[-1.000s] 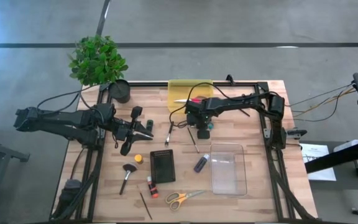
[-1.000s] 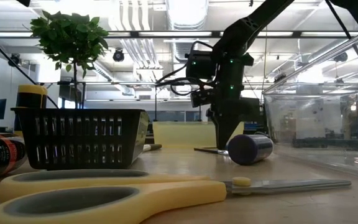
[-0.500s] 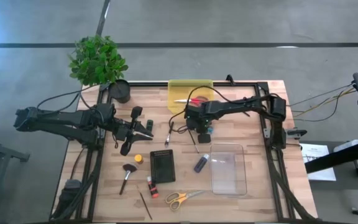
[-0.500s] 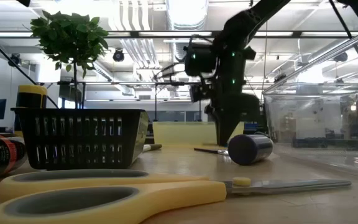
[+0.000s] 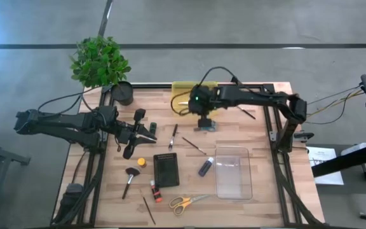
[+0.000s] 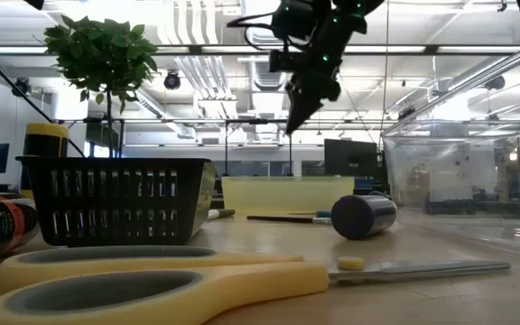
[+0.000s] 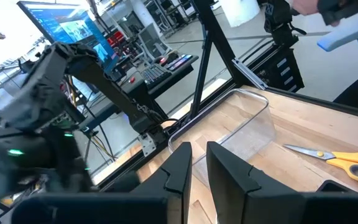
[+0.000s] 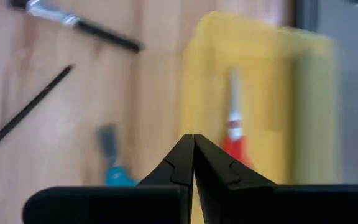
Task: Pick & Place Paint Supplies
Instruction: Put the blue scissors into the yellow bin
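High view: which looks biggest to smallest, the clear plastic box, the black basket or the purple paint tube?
1. Clear plastic box
2. Black basket
3. Purple paint tube
All lie flat on the table, so nearness hardly matters.

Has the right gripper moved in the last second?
Yes. The right gripper, shut and empty, has risen off the table and shifted toward the yellow tray, away from the clear bin.
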Controlling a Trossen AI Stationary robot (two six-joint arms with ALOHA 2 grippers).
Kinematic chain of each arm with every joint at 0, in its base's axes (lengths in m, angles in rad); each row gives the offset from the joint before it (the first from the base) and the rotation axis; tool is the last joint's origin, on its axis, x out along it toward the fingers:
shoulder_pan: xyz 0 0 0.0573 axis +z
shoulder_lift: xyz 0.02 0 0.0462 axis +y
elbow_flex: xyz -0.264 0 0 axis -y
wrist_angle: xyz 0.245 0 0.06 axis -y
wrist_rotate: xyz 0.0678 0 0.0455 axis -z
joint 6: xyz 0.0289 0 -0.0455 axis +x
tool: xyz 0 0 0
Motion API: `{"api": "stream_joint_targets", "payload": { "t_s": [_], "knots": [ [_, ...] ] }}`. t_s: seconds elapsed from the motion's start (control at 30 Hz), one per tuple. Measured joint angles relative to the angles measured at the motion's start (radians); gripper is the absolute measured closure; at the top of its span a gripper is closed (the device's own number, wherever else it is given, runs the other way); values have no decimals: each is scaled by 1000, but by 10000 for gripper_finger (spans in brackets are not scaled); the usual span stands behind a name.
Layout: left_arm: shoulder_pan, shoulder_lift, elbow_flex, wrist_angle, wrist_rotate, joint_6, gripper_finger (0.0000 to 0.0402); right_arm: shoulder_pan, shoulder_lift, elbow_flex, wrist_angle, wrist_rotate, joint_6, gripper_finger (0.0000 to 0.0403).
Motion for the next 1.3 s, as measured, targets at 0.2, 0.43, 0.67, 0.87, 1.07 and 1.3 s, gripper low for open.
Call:
{"api": "stream_joint_targets", "payload": {
  "t_s": [0.2, 0.43, 0.67, 0.87, 1.07, 1.3],
  "knots": [
    [0, 0, 0, 0, 0, 0, 344, -30, -4, 22, -46, -71, 9, 395],
    [0, 0, 0, -2, 0, 0, 344, 40, -3, -38, -51, -105, 35, 394],
    [0, 0, 0, -1, 0, 0, 344, 70, -3, -83, -47, -107, 85, 389],
    [0, 0, 0, -1, 0, -1, 344, 70, -3, -123, -36, -107, 119, 313],
    [0, 0, 0, -1, 0, -1, 344, 70, -3, -184, -29, -106, 143, 225],
    [0, 0, 0, -1, 0, -1, 344, 46, -3, -276, 5, -98, 169, 210]
  ]
}}
